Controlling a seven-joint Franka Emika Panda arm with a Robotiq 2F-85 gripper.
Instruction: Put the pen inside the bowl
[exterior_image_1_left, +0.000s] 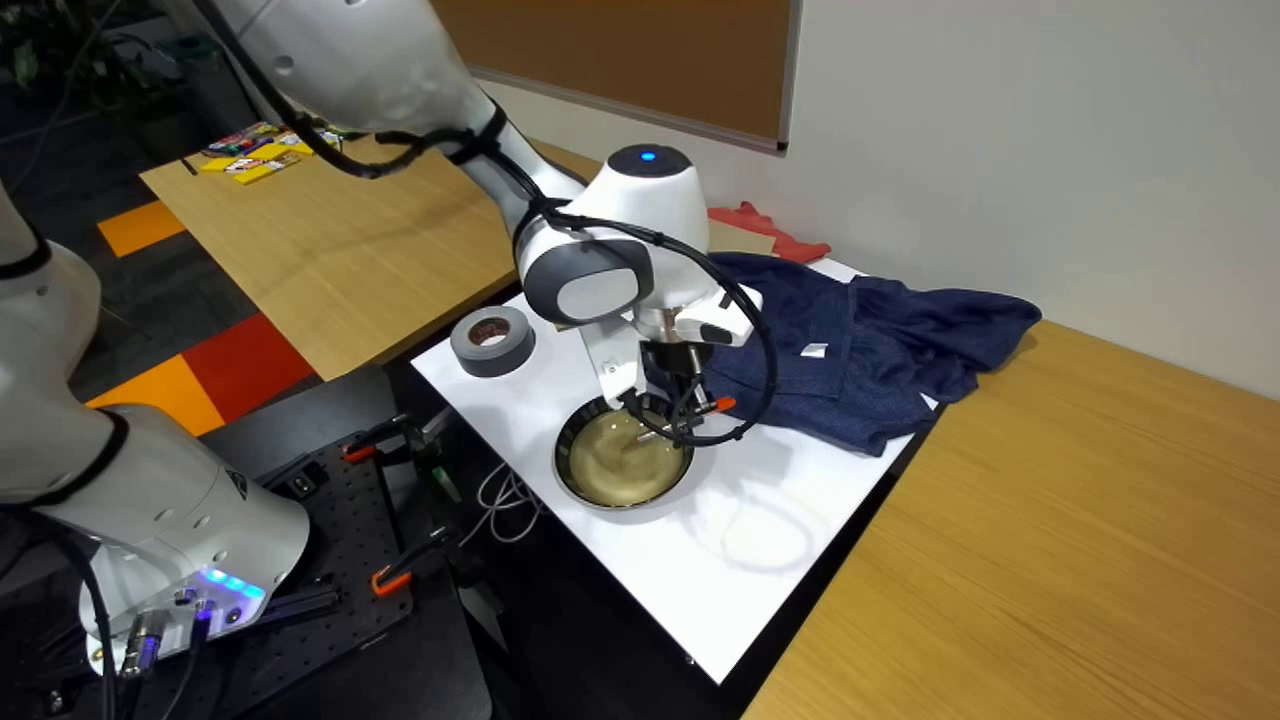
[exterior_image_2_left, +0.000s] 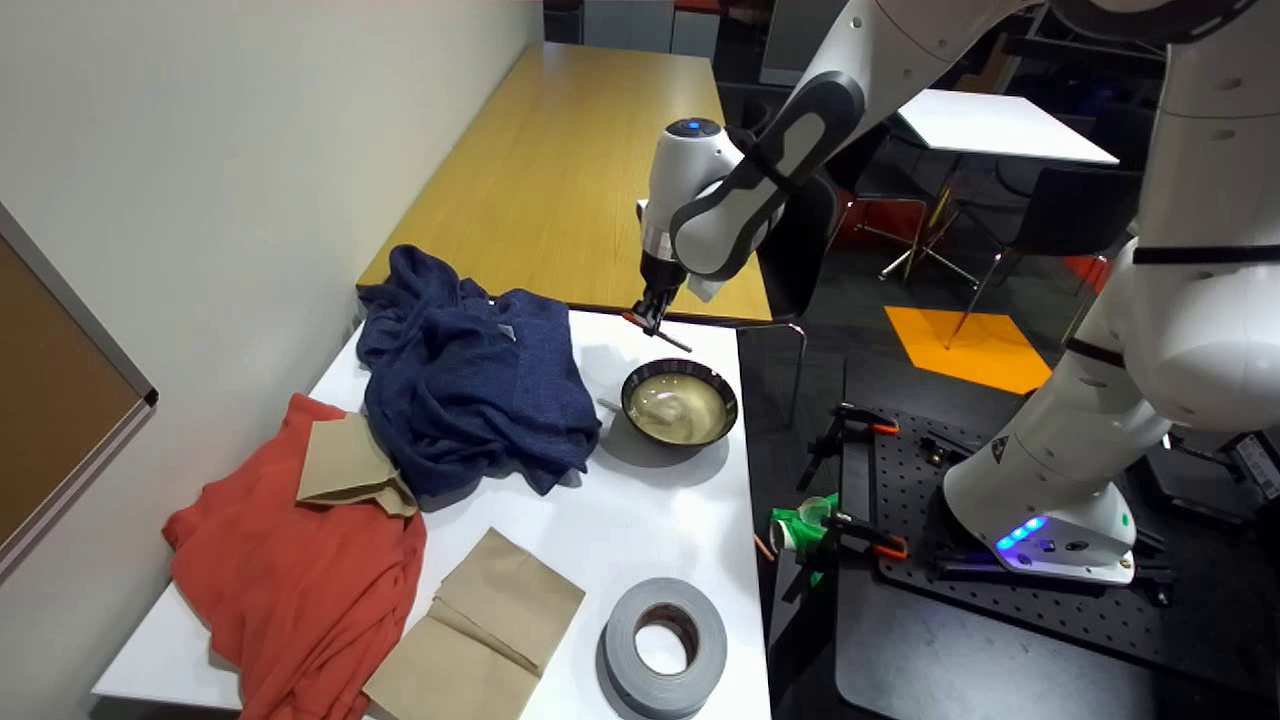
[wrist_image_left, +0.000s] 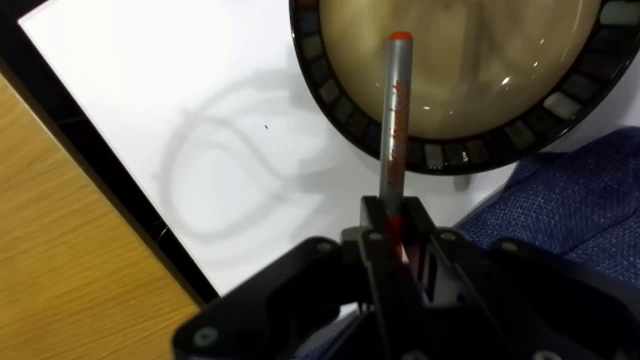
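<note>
The pen (wrist_image_left: 397, 120) is a thin grey stick with orange-red ends. My gripper (wrist_image_left: 394, 210) is shut on its red end in the wrist view. The pen's grey body points away from the fingers, and its far tip overlaps the bowl's inside. The bowl (wrist_image_left: 345, 111) has a dark tiled rim and a cream inside. In both exterior views the pen (exterior_image_1_left: 656, 432) (exterior_image_2_left: 673, 341) is held tilted in the air, above the bowl (exterior_image_1_left: 563, 462) (exterior_image_2_left: 640, 379). The gripper (exterior_image_1_left: 692, 408) (exterior_image_2_left: 648, 320) is beside the bowl and above it. A cable partly covers the fingers in an exterior view.
A dark blue cloth (exterior_image_1_left: 840, 350) lies close to the bowl on the white table (exterior_image_2_left: 640, 530). A grey tape roll (exterior_image_2_left: 665, 690), brown paper (exterior_image_2_left: 480, 630) and a red cloth (exterior_image_2_left: 300, 560) lie farther off. A wooden table (exterior_image_1_left: 1050, 540) adjoins the white one.
</note>
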